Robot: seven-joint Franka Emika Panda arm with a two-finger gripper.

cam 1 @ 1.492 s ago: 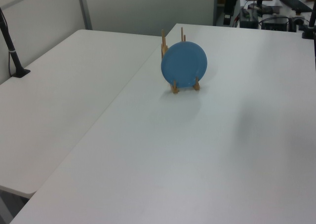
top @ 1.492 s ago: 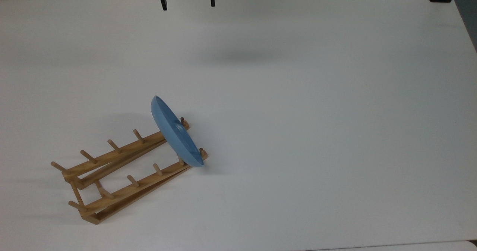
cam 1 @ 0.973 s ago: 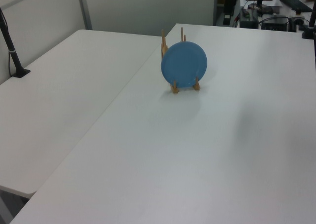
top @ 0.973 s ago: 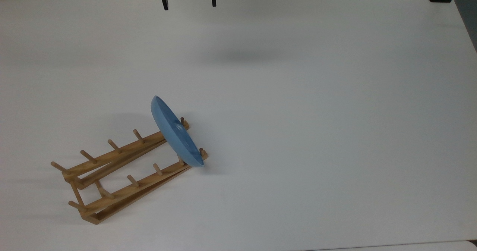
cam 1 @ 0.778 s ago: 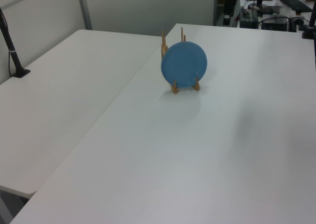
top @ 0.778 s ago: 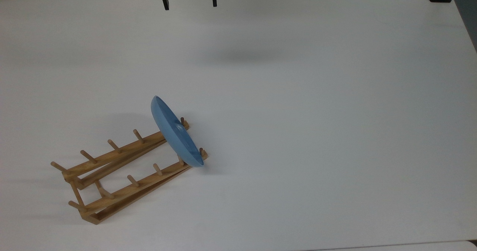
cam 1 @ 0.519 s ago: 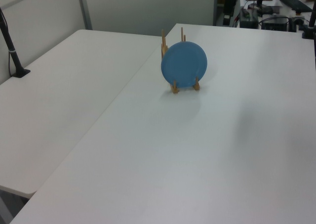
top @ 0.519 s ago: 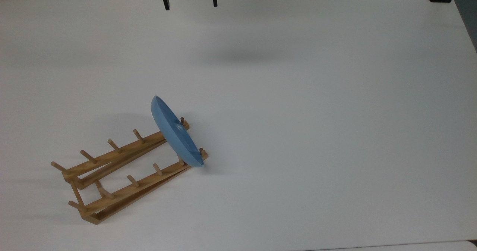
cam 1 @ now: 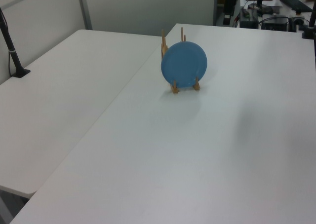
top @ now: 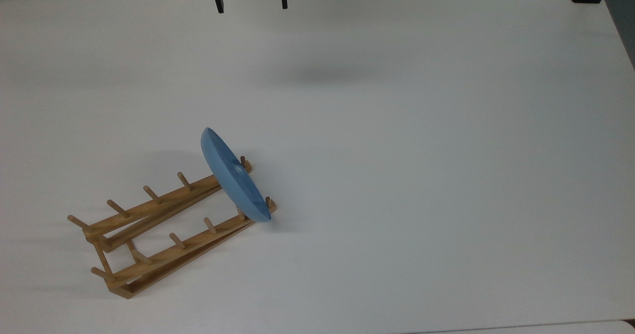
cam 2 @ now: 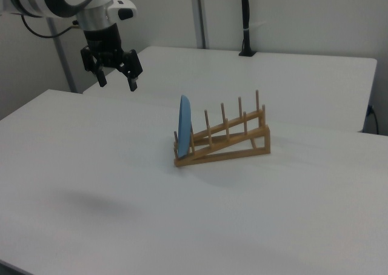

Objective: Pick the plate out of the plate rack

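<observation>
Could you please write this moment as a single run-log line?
phase: approach not begun | pincer: open, high above table, apart from plate | plate: upright in end slot of plate rack | contact: none

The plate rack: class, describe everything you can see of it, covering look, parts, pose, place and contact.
The plate rack looks like light-brown wood: two long sloping rails joined by crossbars, each with a row of upright pegs. It rests on the white table. Its low end holds the blue plate standing on edge between pegs; the other slots are empty.

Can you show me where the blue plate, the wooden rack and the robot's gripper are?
plate [cam 1: 184,64], left view, middle of its round face
plate rack [cam 2: 233,143], right view, sloping rail
gripper [cam 2: 115,80], right view, between its open fingertips
</observation>
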